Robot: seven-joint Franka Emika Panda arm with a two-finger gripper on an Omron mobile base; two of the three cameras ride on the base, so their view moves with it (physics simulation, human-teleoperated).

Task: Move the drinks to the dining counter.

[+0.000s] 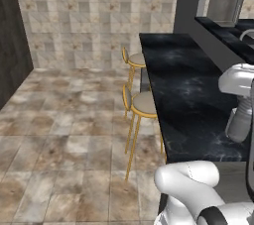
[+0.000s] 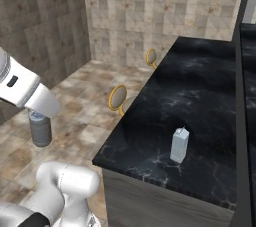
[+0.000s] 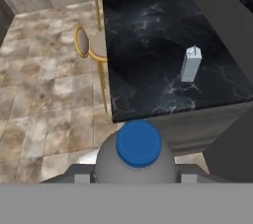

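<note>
My gripper (image 3: 136, 177) is shut on the clear bottle (image 3: 138, 149), whose blue cap faces the hand camera. The bottle (image 2: 40, 129) hangs upright in the air under the hand (image 2: 39, 113), short of the near end of the dining counter (image 2: 200, 86). In the left base view the bottle (image 1: 239, 123) shows at the right edge below the gripper (image 1: 242, 107). The white carton (image 2: 179, 145) stands upright on the black marble dining counter (image 3: 143, 25), near its front end; the carton (image 3: 190, 63) is ahead and to the right of the gripper.
Two gold-legged stools (image 1: 143, 106) (image 1: 135, 61) stand along the counter's left side over a tiled floor. A higher dark ledge (image 1: 223, 33) runs along the counter's right side. A tiled wall closes the far end.
</note>
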